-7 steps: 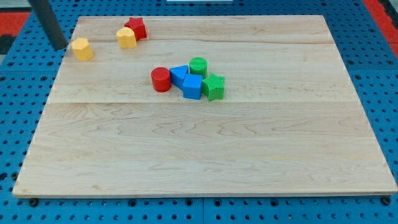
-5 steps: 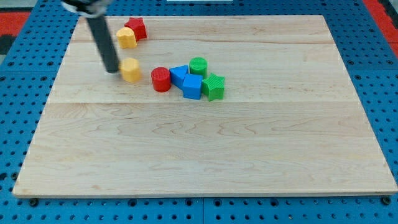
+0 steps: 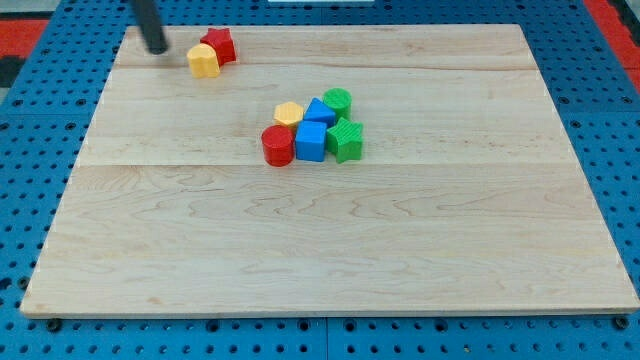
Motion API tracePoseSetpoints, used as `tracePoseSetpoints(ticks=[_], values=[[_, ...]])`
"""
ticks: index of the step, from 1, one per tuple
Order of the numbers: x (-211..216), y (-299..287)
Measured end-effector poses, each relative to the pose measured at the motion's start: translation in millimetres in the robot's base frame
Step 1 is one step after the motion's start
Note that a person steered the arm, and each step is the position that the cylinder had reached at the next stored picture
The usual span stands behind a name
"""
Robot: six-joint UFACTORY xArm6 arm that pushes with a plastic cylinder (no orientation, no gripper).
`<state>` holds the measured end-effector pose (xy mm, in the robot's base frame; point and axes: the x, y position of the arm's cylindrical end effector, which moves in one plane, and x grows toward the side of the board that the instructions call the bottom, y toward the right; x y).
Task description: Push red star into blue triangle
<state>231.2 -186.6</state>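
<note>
Board's top-left corner: my tip (image 3: 158,48) left of red star (image 3: 219,45).

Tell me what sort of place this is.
Probably a robotics lab bench. A wooden board lies on a blue perforated mat, with small coloured blocks such as the red star and blue triangle. My tip stands left of the star.
</note>
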Motion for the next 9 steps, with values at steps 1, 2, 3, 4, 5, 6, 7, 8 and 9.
tracePoseSetpoints(ticks=[1, 2, 3, 4, 5, 6, 7, 8, 9], values=[[-8.5, 56.1], [18.4, 149.1], [58.2, 178.8], [24.2, 194.9], [20.8, 221.9], [61.6, 195.6], [97.3, 143.8], [30.9, 139.7], [-38.4, 103.0]])
